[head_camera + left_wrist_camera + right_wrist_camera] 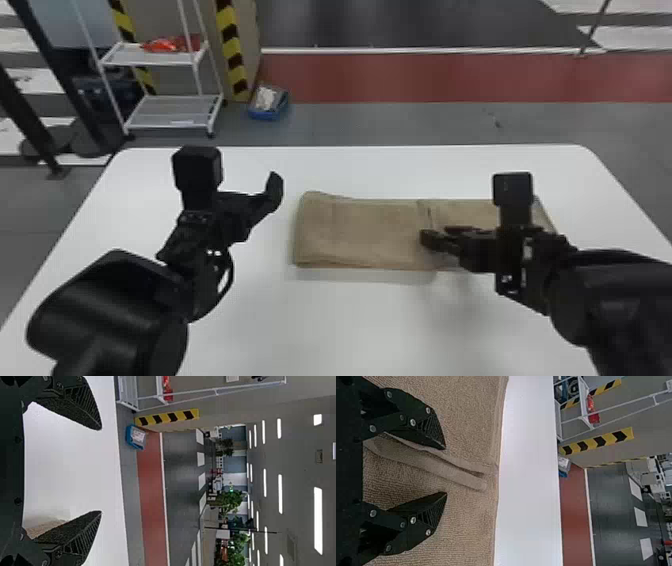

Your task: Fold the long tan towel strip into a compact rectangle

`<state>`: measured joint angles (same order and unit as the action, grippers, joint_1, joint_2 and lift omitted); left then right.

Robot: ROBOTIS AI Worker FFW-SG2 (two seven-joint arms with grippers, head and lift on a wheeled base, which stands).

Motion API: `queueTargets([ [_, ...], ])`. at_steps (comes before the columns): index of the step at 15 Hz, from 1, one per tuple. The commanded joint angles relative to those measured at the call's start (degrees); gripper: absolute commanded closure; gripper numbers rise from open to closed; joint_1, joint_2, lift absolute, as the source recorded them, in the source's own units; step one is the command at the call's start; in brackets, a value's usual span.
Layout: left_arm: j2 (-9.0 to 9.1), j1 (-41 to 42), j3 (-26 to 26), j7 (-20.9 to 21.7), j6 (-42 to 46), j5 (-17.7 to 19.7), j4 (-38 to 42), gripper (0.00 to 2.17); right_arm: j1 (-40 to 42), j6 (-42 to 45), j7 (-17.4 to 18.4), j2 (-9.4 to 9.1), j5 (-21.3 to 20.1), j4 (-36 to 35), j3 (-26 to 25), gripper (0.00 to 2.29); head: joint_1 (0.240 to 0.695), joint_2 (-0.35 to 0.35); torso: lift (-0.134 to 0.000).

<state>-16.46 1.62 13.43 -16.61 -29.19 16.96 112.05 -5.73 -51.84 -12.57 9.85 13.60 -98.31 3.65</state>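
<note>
On our white bench [350, 325], the towel [360, 232] lies toward three o'clock!
Both jaws agape, our left end effector [101, 471] off the towel's nine, our right end effector [445, 471] astride folded edges: pinching one layer could skew the stack.

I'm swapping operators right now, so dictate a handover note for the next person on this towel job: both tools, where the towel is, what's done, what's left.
Left tool: open and empty, above the table, left of the towel.
Right tool: open, over the towel near the layer edge that crosses it; no grip on the cloth.
Towel: flat on the table, running from near the middle to beneath the right arm.
Done: the left section looks folded into layers.
Left: the strip is not yet compact; probably one more fold, bringing the two sections together, then squaring up.
</note>
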Motion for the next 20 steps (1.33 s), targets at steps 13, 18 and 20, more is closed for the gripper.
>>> queueTargets([
  [13,-0.06,0.1,0.0,0.1,0.2,1.0,0.4,0.15,-0.2,0.0,1.5,-0.01,-0.8,-1.3,0.7,0.59,0.695,0.012,-0.128],
  [18,-0.06,0.6,-0.2,0.1,0.2,1.0,0.7,0.15,-1.4,-3.1,1.0,0.08,-0.9,-0.8,0.6,0.68,0.695,0.010,-0.128],
  [20,-0.06,0.6,-0.2,0.1,0.2,1.0,0.7,0.15,-1.1,-3.0,0.9,0.08,-0.9,-0.9,0.7,0.68,0.695,0.010,-0.128],
])
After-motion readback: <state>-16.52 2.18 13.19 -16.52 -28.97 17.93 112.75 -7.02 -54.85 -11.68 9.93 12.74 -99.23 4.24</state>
